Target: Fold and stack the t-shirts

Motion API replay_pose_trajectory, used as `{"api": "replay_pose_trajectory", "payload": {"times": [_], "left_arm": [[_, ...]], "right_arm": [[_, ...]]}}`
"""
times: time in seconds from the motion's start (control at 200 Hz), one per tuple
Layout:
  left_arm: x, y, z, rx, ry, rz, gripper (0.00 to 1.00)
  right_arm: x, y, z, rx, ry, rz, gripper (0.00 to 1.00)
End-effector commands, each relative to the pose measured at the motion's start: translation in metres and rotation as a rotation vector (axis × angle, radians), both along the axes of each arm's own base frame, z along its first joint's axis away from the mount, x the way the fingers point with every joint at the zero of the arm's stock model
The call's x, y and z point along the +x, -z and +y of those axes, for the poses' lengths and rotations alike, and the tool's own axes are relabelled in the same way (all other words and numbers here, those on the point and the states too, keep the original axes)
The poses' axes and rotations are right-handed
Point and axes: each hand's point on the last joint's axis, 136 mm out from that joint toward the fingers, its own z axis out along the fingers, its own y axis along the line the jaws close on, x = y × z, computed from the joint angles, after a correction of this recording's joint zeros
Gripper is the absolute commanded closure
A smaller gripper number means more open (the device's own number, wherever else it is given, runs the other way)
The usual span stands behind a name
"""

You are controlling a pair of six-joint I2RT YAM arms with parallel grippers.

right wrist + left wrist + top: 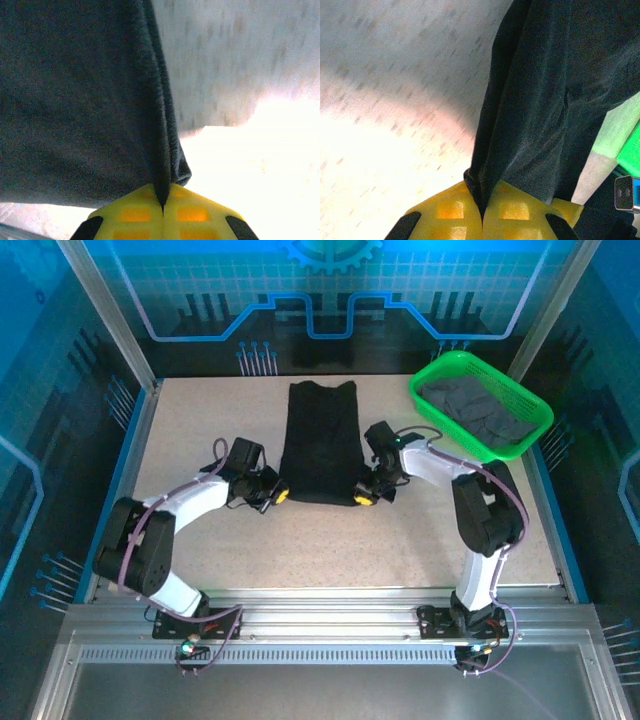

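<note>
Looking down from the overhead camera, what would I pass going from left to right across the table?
From the left: left pincer → black shirt → right pincer → green basket, with grey shirts inside it.

We see a pale speckled desk [200, 420] boxed in by blue panels [200, 290], the far one carrying a gear outline. Aluminium rails [320, 625] run along the near edge, and metal posts [110, 315] rise at the far corners.
</note>
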Motion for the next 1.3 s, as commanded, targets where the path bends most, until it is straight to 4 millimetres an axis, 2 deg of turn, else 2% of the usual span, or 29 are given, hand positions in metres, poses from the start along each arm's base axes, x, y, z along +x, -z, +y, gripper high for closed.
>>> {"api": "replay_pose_trajectory", "payload": {"times": [0.0,0.12,0.205,0.295,0.405,0.52,0.63,0.84,0.96,1.105,1.165,1.185,1.21,1.25,1.296], "left_arm": [[-0.054,0.002,-0.005,-0.001,0.103,0.081,1.00],[-0.085,-0.016,-0.013,-0.044,0.130,0.074,1.00],[-0.091,-0.041,-0.018,-0.077,0.112,0.026,1.00],[-0.082,-0.074,-0.018,-0.098,0.086,-0.057,1.00],[-0.061,-0.114,-0.020,-0.104,0.060,-0.163,1.00],[-0.036,-0.139,-0.022,-0.118,0.025,-0.222,1.00],[-0.007,-0.155,-0.019,-0.136,-0.024,-0.261,1.00],[0.061,-0.166,-0.014,-0.167,-0.088,-0.286,1.00],[0.105,-0.157,-0.004,-0.133,-0.115,-0.284,1.00],[0.167,-0.126,0.006,-0.140,-0.156,-0.251,1.00],[0.194,-0.108,0.009,-0.136,-0.157,-0.226,1.00],[0.203,-0.104,0.010,-0.136,-0.156,-0.222,0.98],[0.212,-0.096,0.011,-0.130,-0.157,-0.209,0.96],[0.226,-0.087,0.015,-0.118,-0.162,-0.196,0.87],[0.240,-0.084,0.017,-0.120,-0.164,-0.200,0.78]], "right_arm": [[-0.044,-0.004,0.000,0.003,0.011,0.067,1.00],[-0.072,-0.024,0.001,0.028,0.021,0.071,1.00],[-0.081,-0.045,-0.001,0.044,0.046,0.064,1.00],[-0.079,-0.071,-0.006,0.043,0.076,0.029,1.00],[-0.067,-0.102,-0.011,0.049,0.110,-0.019,1.00],[-0.045,-0.126,-0.010,0.069,0.142,-0.047,1.00],[-0.015,-0.142,-0.010,0.075,0.171,-0.084,1.00],[0.059,-0.159,-0.012,0.092,0.232,-0.153,1.00],[0.111,-0.152,-0.008,0.112,0.261,-0.160,1.00],[0.177,-0.115,-0.011,0.132,0.317,-0.111,1.00],[0.209,-0.100,-0.011,0.162,0.323,-0.107,0.86],[0.220,-0.100,-0.012,0.175,0.321,-0.119,0.79],[0.232,-0.085,-0.012,0.177,0.314,-0.110,0.67],[0.254,-0.084,-0.011,0.201,0.295,-0.148,0.53],[0.269,-0.084,-0.014,0.216,0.280,-0.180,0.44]]}}
